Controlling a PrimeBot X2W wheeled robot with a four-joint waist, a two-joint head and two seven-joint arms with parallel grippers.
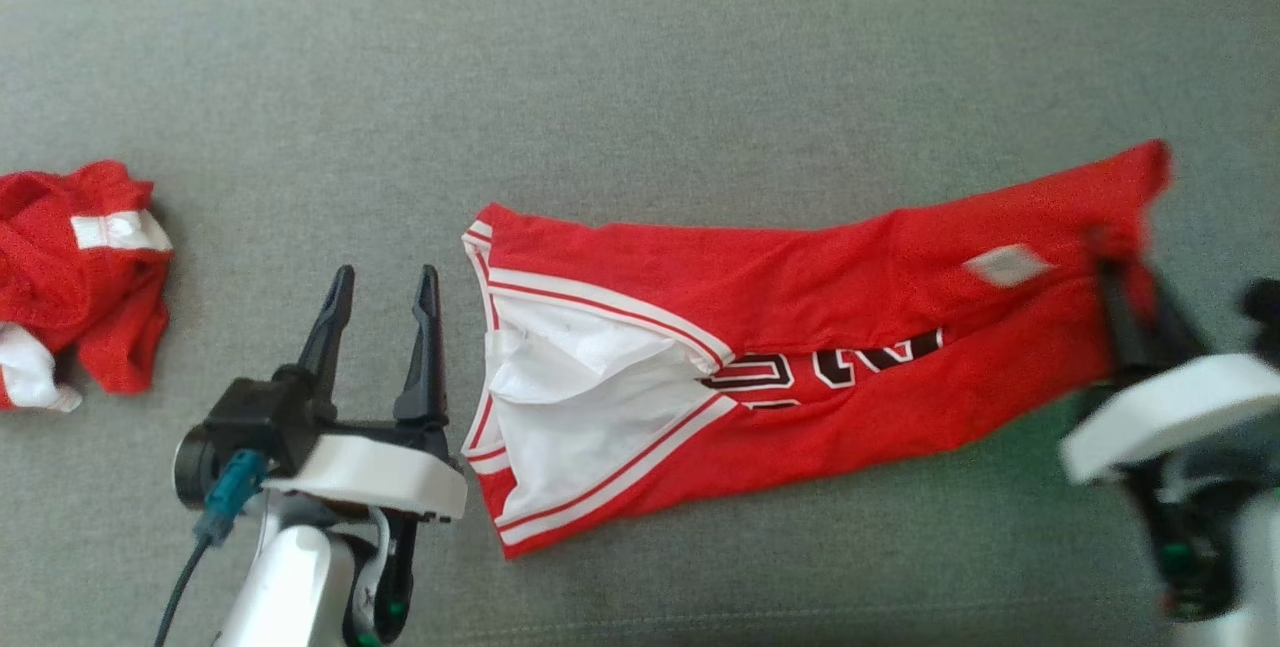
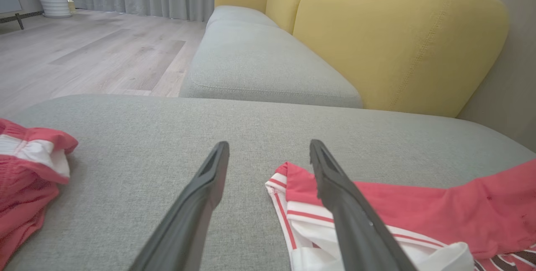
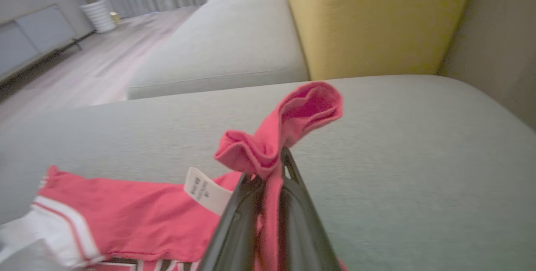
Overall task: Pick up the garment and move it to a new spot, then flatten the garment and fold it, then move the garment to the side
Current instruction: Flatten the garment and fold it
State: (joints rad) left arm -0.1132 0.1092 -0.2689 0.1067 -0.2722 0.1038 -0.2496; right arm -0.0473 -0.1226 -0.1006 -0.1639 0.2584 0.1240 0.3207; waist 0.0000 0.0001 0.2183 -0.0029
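The red mesh basketball jersey with white trim and black lettering (image 1: pixel 800 327) lies stretched across the grey woven sofa cushion (image 1: pixel 640 77), from centre toward 3 o'clock. The right gripper (image 3: pixel 271 170) is clamped on a bunched corner of it. At 8 o'clock the left gripper (image 1: pixel 385 287) stands spread wide and empty, just beside the neck end. A one-sided pull could slip that thin pinch or drag the loose neck end into wrinkles.

Jersey (image 1: pixel 800 277) lettering (image 1: pixel 835 367) part-hidden, illeg.; tag (image 3: pixel 205 189) print blurred.
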